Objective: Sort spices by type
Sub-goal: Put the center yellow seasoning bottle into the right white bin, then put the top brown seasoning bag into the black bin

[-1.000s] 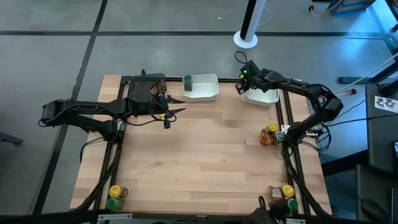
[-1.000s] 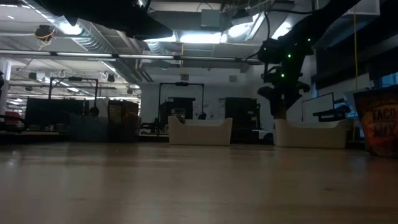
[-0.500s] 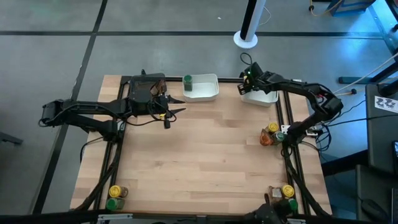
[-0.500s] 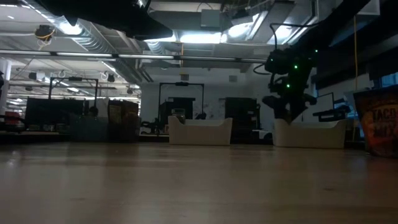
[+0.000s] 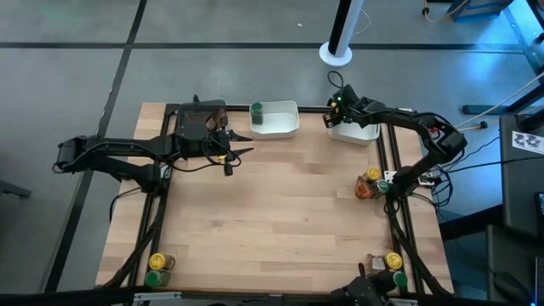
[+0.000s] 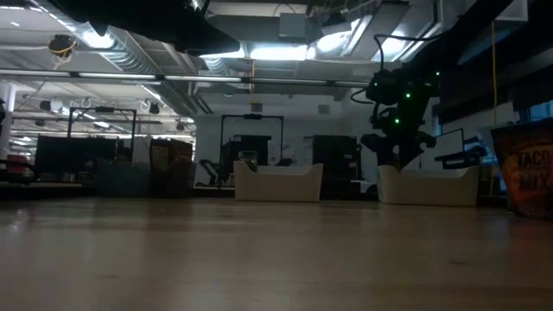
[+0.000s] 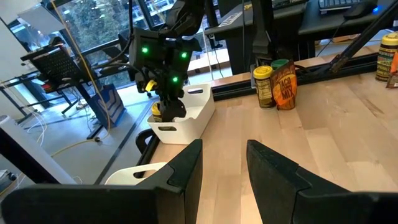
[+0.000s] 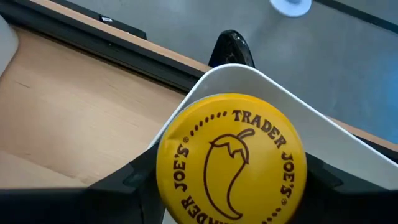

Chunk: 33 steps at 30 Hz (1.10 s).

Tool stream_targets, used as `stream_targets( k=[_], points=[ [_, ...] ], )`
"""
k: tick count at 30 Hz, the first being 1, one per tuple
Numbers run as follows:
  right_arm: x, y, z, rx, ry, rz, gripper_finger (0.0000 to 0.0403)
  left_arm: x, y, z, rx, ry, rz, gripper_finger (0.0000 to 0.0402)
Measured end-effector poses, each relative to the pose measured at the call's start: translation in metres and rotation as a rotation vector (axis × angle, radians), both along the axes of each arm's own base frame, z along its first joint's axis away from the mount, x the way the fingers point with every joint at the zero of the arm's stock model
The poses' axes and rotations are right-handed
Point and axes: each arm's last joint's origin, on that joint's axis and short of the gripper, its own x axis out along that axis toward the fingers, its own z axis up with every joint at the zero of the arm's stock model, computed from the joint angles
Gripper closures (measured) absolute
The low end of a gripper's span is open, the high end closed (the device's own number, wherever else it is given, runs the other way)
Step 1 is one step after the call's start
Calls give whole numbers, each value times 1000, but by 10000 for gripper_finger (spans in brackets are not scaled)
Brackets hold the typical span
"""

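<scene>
I've got the right gripper [image 5: 333, 116] up at the far right corner of the table [image 5: 272, 221], over the left end of the right white tray [image 5: 361, 133]. Its fingers [image 8: 134, 177] are clamped on either side of a yellow-lidded jar [image 8: 231, 167] — lid reads "Trader Joe's" with a chili drawing. From the right wrist camera the jar sits above the tray's curved corner; the left wrist view shows it hanging at the tray rim. Can't tell if its base touches the tray floor.

Left gripper [image 5: 240, 151] is parked over the table's far left area, just beside the dark tray [image 5: 194, 125]. Fingers [image 7: 186, 165] a little apart, nothing between them.

Where the other spices are:
- green-lidded jar [image 5: 256, 110] upright at the left edge of the middle white tray [image 5: 276, 120]
- yellow-lidded jar by the right edge [image 5: 372, 175], with a reddish taco-mix pouch [image 5: 364, 189] just beside it
- near left corner pair — yellow lid [image 5: 157, 261], green lid [image 5: 152, 278], touching
- near right corner pair — yellow lid [image 5: 393, 261], green lid [image 5: 399, 278]

Low view shows the right gripper above its tray and the taco-mix label at far right.
</scene>
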Motion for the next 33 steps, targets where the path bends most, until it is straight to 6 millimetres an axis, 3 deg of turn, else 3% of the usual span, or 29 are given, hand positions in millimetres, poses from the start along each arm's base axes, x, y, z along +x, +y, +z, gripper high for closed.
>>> stream_targets(
  k=[8, 18, 26, 33],
  points=[
    [0, 0, -1, 4, 5, 3, 165, 0, 0, 0, 0, 0, 0, 288],
    [-2, 2, -3, 15, 40, 20, 106, 0, 0, 0, -2, -1, 0, 288],
    [-10, 9, 21, -52, 40, 21, 100, 0, 0, 0, -2, -1, 0, 288],
    [-25, 29, 46, -29, 22, 73, 100, 0, 0, 0, -3, -1, 1, 288]
  ],
)
